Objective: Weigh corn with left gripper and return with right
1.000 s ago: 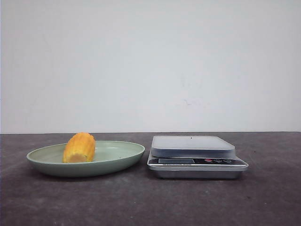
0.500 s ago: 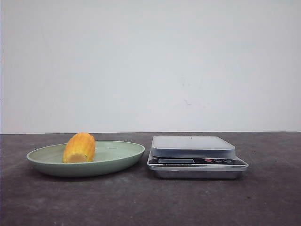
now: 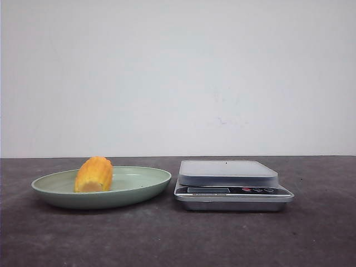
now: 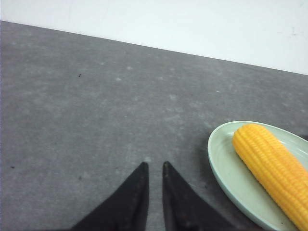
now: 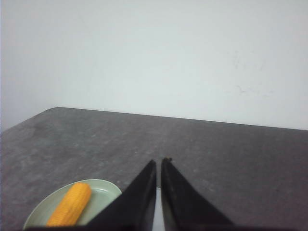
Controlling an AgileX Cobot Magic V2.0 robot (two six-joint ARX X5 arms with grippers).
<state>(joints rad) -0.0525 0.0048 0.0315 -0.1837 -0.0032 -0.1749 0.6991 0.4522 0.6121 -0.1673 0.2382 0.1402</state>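
Observation:
The yellow-orange corn (image 3: 94,174) lies in a pale green plate (image 3: 139,189) at the left of the table. It also shows in the left wrist view (image 4: 269,168) and the right wrist view (image 5: 70,204). A silver kitchen scale (image 3: 229,183) stands just right of the plate, its platform bare. Neither arm shows in the front view. My left gripper (image 4: 154,166) hangs over bare table beside the plate, its black fingers nearly together and empty. My right gripper (image 5: 159,161) is also shut and empty, above the table.
The table is dark grey with a white wall behind. The plate's rim (image 4: 216,159) is close to the left fingers. The scale's display and buttons (image 3: 233,190) face the front.

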